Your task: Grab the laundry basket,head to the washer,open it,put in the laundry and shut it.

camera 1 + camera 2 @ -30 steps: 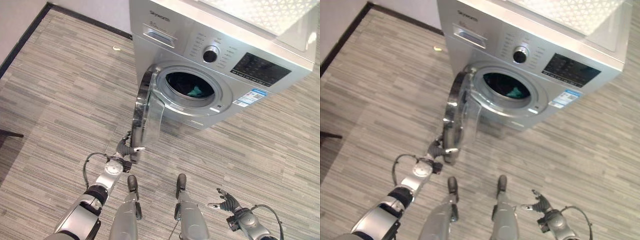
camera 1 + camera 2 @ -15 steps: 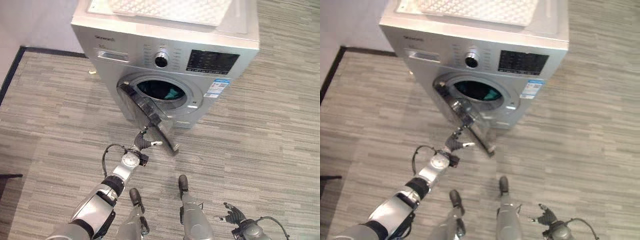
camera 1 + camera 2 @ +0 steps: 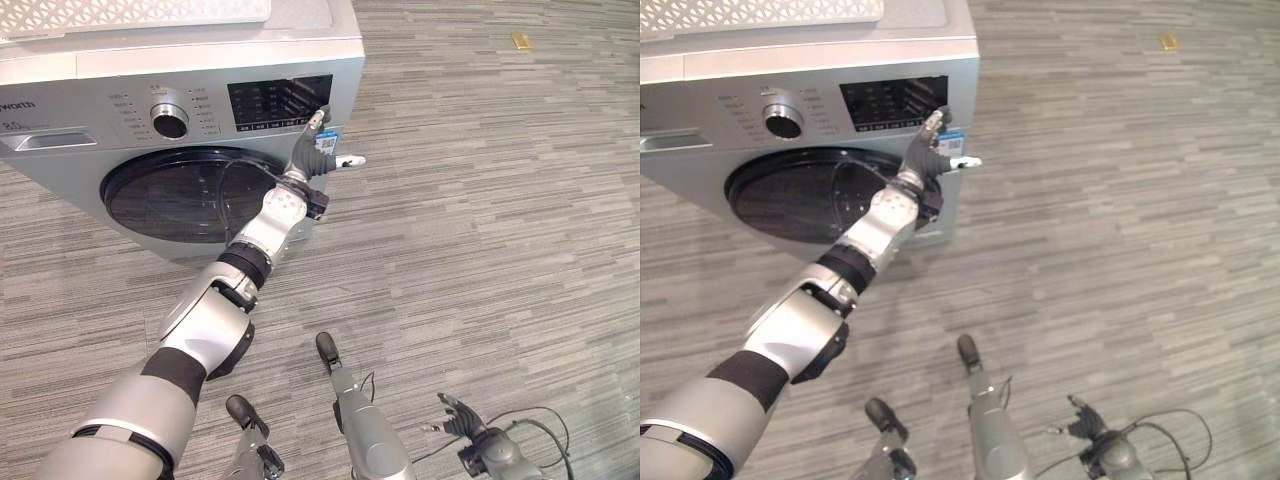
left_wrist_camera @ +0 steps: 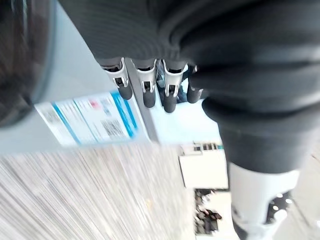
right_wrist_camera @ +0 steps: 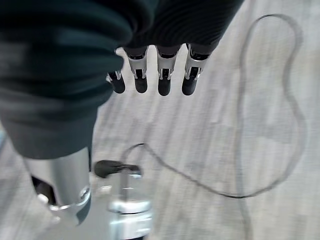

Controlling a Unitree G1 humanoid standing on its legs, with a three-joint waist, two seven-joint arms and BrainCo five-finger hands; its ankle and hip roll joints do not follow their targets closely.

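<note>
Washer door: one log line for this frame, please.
washer door: shut | left hand: open, at washer front's right edge by blue label | right hand: open, low, idle

Washer (image 3: 700,70) door (image 3: 800,195) closed; left hand (image 3: 928,150) fingers straight on washer's front corner.

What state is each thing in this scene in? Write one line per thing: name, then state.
Washer door: shut flat against the drum opening.
Detergent drawer: pushed in.
Left hand: open, fingers straight, at the washer's front right edge.
Right hand: open, relaxed, low over the floor.
</note>
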